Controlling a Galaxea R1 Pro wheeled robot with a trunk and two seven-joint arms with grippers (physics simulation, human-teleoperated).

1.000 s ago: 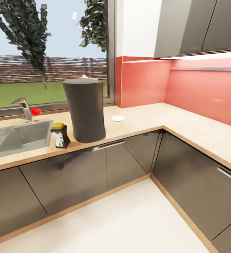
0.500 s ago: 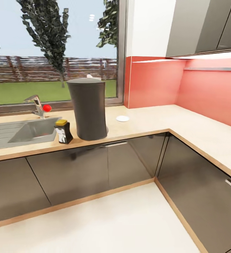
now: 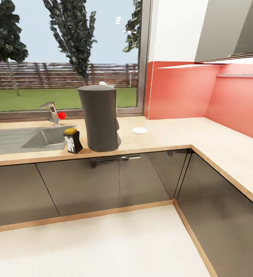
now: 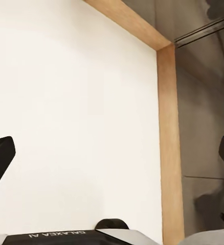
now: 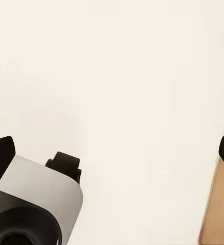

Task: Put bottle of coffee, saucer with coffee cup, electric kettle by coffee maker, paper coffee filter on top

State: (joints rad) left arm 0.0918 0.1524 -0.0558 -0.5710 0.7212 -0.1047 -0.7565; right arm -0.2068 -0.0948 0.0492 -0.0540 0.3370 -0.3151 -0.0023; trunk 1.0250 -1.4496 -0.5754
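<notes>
Pincers, left (image 4: 112, 153) and right (image 5: 112, 148), hang wide open over the pale floor (image 3: 103, 246). Farther off, on the beige wood surface (image 3: 165, 138), stand the small yellow-lidded bottle of coffee (image 3: 72, 140), the tall smooth grey coffee maker (image 3: 99, 118), and a flat round white saucer (image 3: 139, 130).

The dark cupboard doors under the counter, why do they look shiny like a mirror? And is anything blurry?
In the head view the glossy cabinets catch dim reflections of what is in front of them. That view is sharp throughout. In the left wrist view the same gloss shows smudgy grey reflections on a cabinet door, and the dark fingers at the picture's edges look soft.
</notes>
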